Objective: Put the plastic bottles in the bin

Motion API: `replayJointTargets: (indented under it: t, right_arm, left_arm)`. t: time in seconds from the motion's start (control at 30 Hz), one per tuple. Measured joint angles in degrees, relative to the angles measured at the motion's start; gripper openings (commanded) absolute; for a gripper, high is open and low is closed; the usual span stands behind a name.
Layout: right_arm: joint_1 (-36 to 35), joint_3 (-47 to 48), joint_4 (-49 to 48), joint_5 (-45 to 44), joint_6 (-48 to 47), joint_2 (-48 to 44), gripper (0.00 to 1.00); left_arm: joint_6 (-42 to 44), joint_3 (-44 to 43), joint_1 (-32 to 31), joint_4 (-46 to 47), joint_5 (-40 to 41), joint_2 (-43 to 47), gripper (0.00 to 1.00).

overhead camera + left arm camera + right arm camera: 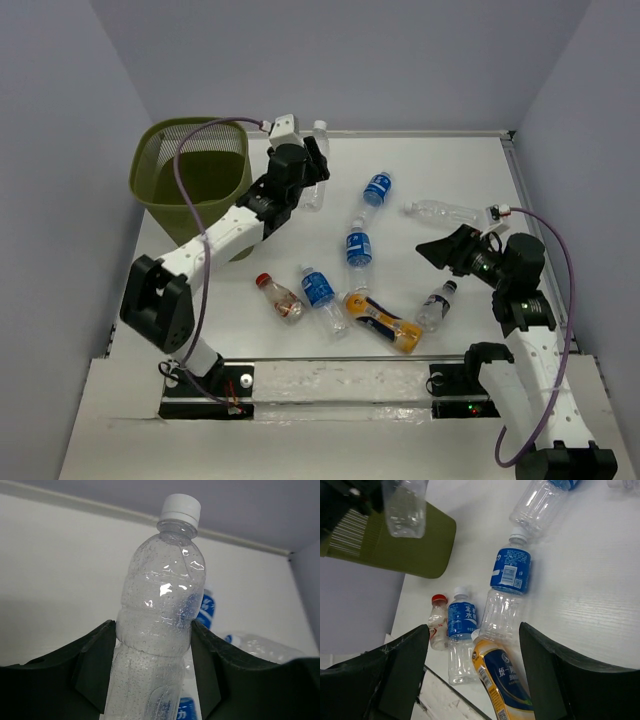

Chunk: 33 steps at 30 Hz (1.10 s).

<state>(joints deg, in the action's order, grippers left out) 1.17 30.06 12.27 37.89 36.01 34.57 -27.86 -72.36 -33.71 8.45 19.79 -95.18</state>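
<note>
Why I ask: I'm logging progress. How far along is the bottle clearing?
Done: nothing visible; no bottle shows inside the bin. In hand: the left fingers grip a clear bottle, not yet over the bin. Left: seven bottles lie on the table; the right fingers stand open, empty.

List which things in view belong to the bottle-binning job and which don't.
Job:
- bin
- clear bottle, clamped in the left gripper
- on the table: blue-label bottles, orange-yellow bottle, red-cap bottle, plain clear bottle, dark-capped bottle

Not the job:
- purple cables on the arms
</note>
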Motion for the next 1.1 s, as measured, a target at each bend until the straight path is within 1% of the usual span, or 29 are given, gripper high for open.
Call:
replayJointTargets:
  t: [0.17, 0.23, 0.33, 0.4, 0.53, 0.63, 0.7, 0.8, 0.9, 0.93, 0.97, 1.0, 1.03, 1.07, 1.1]
  right_arm:
    - [-1.3, 0.5, -0.4, -0.8, 0.1, 0.5, 0.78]
    - [-2.1, 0.5, -0.7, -1.4, 0.2, 0.8, 0.78]
    - [-4.4, 0.7, -1.3, -2.4, 0.5, 1.4, 0.78]
    - [-6.4, 1.0, -1.8, -3.2, 0.7, 2.3, 0.78]
    - [-12.6, 2.5, -3.3, -6.5, 0.6, 5.6, 0.79]
    - [-17.6, 4.6, -3.8, -9.7, -0.1, 9.2, 0.80]
    - [-20.6, 6.8, -4.2, -12.3, -0.9, 12.9, 0.82]
    - [-22.8, 9.3, -4.9, -16.1, -1.9, 17.2, 0.86]
    - [-23.4, 11.3, -6.5, -19.6, -2.4, 21.1, 0.88]
    - [-23.5, 11.7, -6.7, -20.3, -2.6, 22.2, 0.88]
    - [-23.5, 12.4, -7.2, -21.3, -2.8, 23.6, 0.89]
    - [-23.7, 13.2, -7.8, -22.4, -3.1, 25.3, 0.89]
    - [-23.9, 14.1, -8.6, -23.2, -3.3, 27.4, 0.89]
    - [-24.1, 14.8, -9.0, -24.1, -3.6, 29.1, 0.89]
    - [-24.2, 16.0, -9.4, -24.9, -3.9, 31.1, 0.90]
  left_arm:
    - [1.8, -2.0, -3.1, 1.0, -1.4, 14.2, 0.35]
    - [2.6, -3.0, -2.8, 0.7, -1.6, 18.5, 0.35]
    - [4.4, -6.1, 0.6, 0.2, -1.1, 25.3, 0.35]
    - [5.6, -7.6, 3.4, -0.2, -0.3, 28.1, 0.36]
    - [7.9, -9.4, 9.6, -1.0, 0.8, 31.7, 0.38]
    - [8.6, -9.2, 14.9, -1.9, 0.8, 32.8, 0.39]
    - [8.3, -8.1, 18.6, -2.2, 0.1, 32.8, 0.42]
    - [7.1, -5.2, 23.4, -2.7, -2.0, 32.2, 0.45]
    - [6.0, -2.1, 27.5, -2.8, -3.5, 30.4, 0.47]
    - [5.6, -1.2, 28.5, -2.9, -3.7, 29.6, 0.51]
    - [5.2, -0.5, 29.1, -3.0, -3.8, 28.9, 0.68]
    - [4.5, 0.3, 29.8, -3.0, -3.7, 27.9, 0.77]
    - [4.3, 0.7, 30.2, -3.0, -3.7, 27.3, 0.84]
    - [4.0, 1.2, 30.5, -3.0, -3.7, 26.8, 0.96]
    - [3.3, 1.7, 30.6, -3.1, -3.8, 26.5, 0.99]
